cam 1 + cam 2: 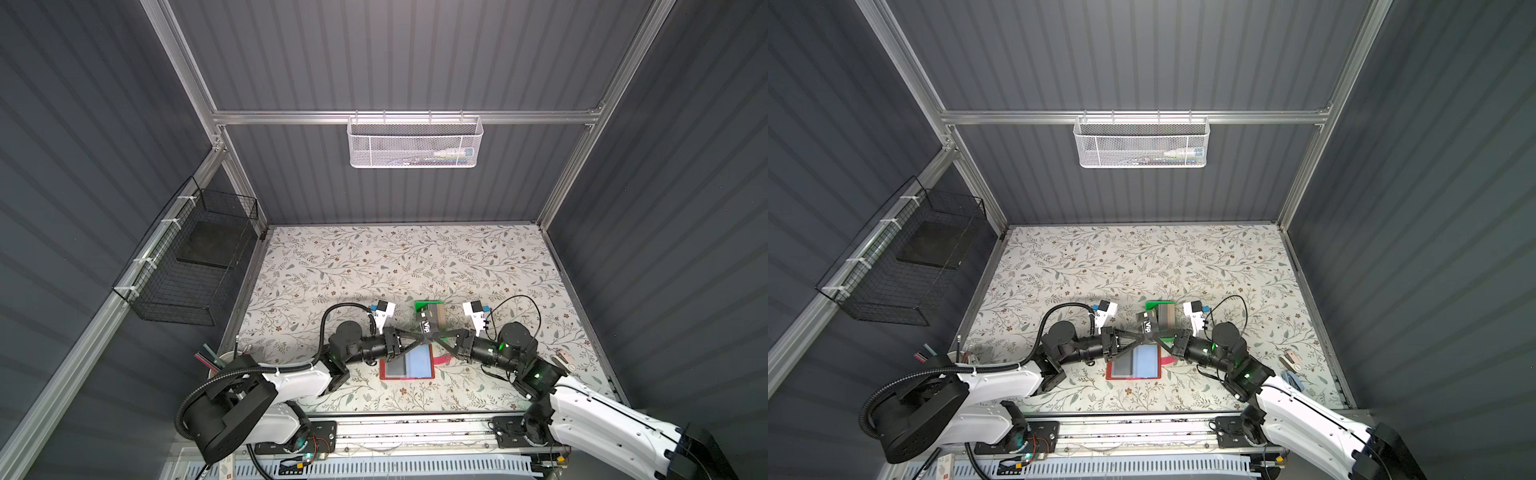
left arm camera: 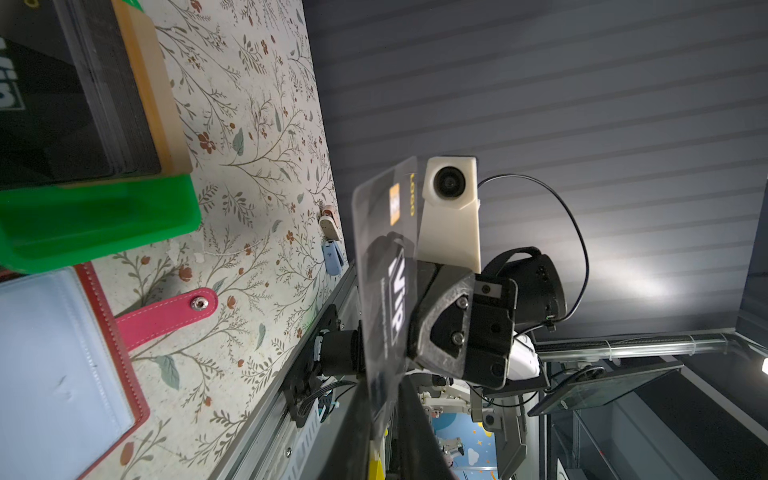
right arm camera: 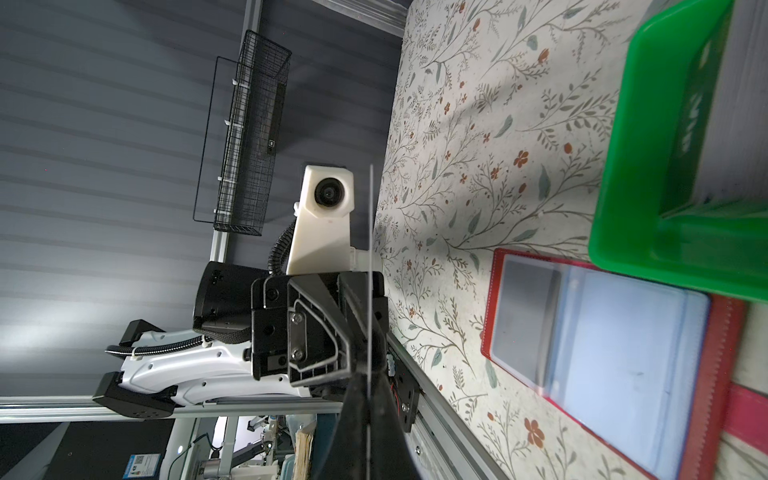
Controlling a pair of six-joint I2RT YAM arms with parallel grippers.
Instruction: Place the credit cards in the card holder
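**Black Vip card held in the air above the open card holder**

The floral-covered bench (image 1: 374,266) fills the floor of the enclosure. A black wire basket (image 1: 191,266) hangs on the wall beyond its left edge. A white mesh basket (image 1: 415,141) hangs from the rail above its rear edge. Both arms reach in from the front corners and meet over the middle of the bench's front half.

The right gripper (image 1: 435,336) is clamped on a black card (image 1: 424,327) with white "Vip" lettering, held clear of the bench. In the right wrist view the black card (image 3: 369,249) shows edge-on, running down between that gripper's fingers. The left gripper (image 1: 423,337) faces it from the other side. Its jaws stand close about the same card's end, but I cannot tell whether they press it.

Below them the card holder (image 1: 419,361), red and lying open with its clear sleeves up, rests near the front edge, about midway between the left and right edges. A grey card (image 1: 395,368) sits in the sleeve nearer the left edge.

The green tray (image 1: 424,304) stands just behind the holder, toward the rear edge. It carries a stack of credit cards (image 1: 436,316) with dark and tan sides.

The holder's pink snap tab (image 2: 166,316) lies flat on the bench, pointing toward the right edge. A small beige item (image 2: 330,222) and a small blue item (image 2: 332,257) lie side by side near the right edge.
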